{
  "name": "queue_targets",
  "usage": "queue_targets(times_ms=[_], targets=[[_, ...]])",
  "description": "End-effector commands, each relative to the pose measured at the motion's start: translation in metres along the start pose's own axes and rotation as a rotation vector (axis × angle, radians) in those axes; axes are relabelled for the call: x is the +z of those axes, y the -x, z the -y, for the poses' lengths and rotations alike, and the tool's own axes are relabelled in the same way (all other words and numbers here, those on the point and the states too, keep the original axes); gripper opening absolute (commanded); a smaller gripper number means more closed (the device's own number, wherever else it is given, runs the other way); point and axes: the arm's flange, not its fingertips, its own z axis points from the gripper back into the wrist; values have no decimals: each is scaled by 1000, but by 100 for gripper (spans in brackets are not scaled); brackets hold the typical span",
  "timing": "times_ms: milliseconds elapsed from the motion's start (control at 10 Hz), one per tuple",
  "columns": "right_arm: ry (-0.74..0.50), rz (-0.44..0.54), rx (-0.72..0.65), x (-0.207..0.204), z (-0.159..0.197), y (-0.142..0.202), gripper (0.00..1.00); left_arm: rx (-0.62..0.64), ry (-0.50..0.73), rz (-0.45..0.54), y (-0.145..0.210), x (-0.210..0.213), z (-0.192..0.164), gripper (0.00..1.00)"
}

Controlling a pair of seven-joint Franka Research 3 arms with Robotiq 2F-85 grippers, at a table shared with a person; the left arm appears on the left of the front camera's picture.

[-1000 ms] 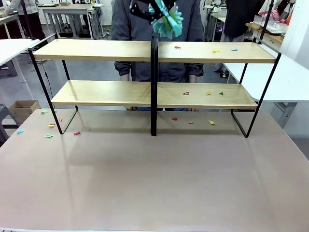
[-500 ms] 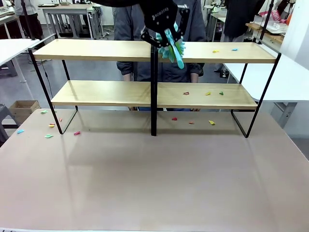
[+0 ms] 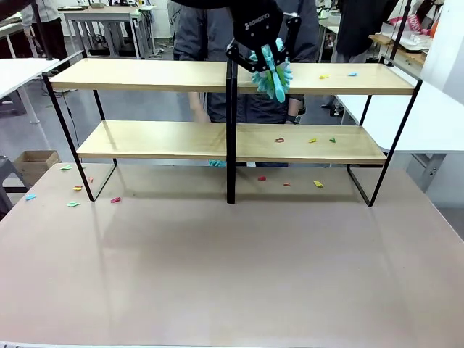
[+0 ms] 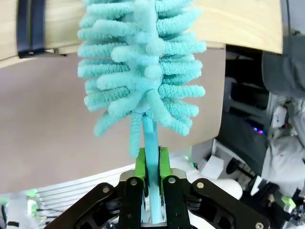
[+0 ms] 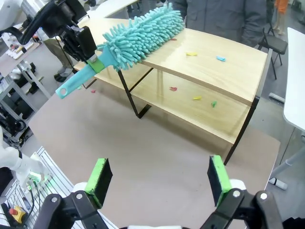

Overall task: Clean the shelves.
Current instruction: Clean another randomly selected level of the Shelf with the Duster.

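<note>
We are looking across a beige table at the shelves, a wide two-tier rack of light wooden boards on a thin black frame, standing on the table's far half, toward twelve o'clock from the camera. The left gripper is reaching in from eleven o'clock, above the top of the black centre post. Its green pads are clamping narrowly on the flat handle of a turquoise duster. The duster's fluffy head is lying over the upper board just on the three o'clock side of the post. In the right wrist view it is appearing to rest on the wood, while the handle's loop end is sticking out past the board's front edge. The right gripper is hovering high above the near table with its jaws spread wide and nothing between them. Small coloured paper scraps are lying on the upper board toward three o'clock of the duster. More are sitting on the lower board on the post's three o'clock side and on the tabletop beneath it, and a loose cluster is resting at nine o'clock by the rack's end leg. A person in a grey top is standing behind the shelves at twelve o'clock. A cardboard box is sitting on the floor at nine o'clock.
</note>
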Motion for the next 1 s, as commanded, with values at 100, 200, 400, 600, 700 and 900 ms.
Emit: queue_targets(times_ms=[100, 200, 400, 600, 700, 900], targets=[[-1, 1, -1, 0, 0, 1, 100, -165, 15, -130, -23, -3, 20, 12], [-1, 1, -1, 0, 0, 1, 100, -220, 51, -173, -29, -6, 30, 12], [-1, 1, -1, 0, 0, 1, 100, -324, 118, -230, -39, -9, 46, 12], [-1, 1, -1, 0, 0, 1, 100, -414, 88, -284, -43, -13, 60, 12], [-1, 1, -1, 0, 0, 1, 100, -489, 87, -340, -45, -10, 65, 12], [-1, 1, -1, 0, 0, 1, 100, -611, 90, -442, -50, -4, 68, 12]])
